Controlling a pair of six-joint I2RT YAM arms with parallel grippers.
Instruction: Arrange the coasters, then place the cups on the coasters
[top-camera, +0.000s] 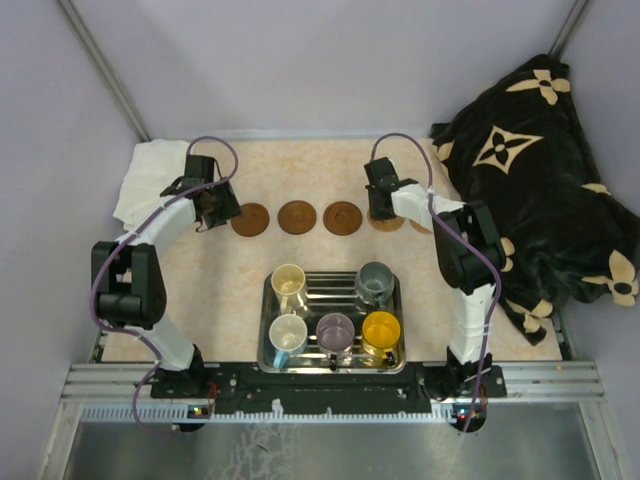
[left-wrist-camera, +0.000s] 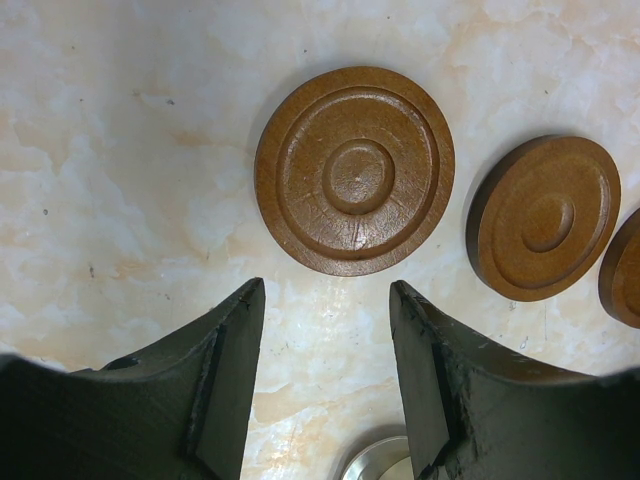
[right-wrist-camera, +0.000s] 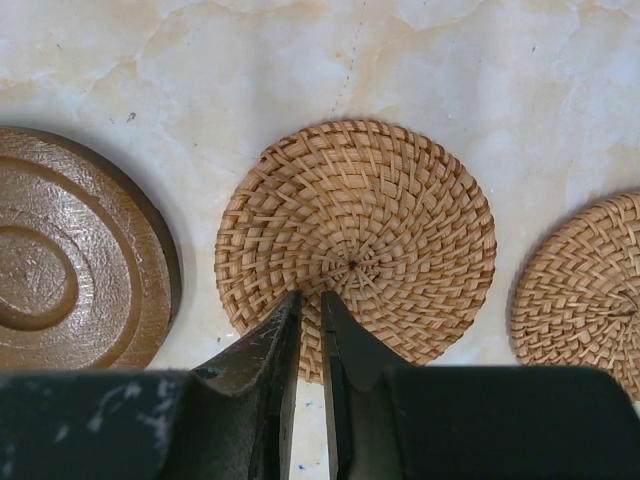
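Three dark wooden coasters (top-camera: 250, 219) (top-camera: 297, 217) (top-camera: 343, 217) lie in a row, with two tan woven coasters (top-camera: 422, 226) to their right. My left gripper (left-wrist-camera: 325, 290) is open and empty just short of the leftmost wooden coaster (left-wrist-camera: 354, 170). My right gripper (right-wrist-camera: 310, 297) is shut to a thin slit. Its tips rest over the near half of a woven coaster (right-wrist-camera: 370, 200) that lies flat. The cups stand in the steel tray (top-camera: 268, 300): cream (top-camera: 288, 280), grey-green (top-camera: 375, 280), white with a blue handle (top-camera: 288, 333), mauve (top-camera: 335, 330) and yellow (top-camera: 381, 328).
A white cloth (top-camera: 150, 175) lies at the table's back left corner. A black patterned blanket (top-camera: 530, 180) is heaped along the right side. A shiny metal rim (left-wrist-camera: 380, 460) shows below my left fingers.
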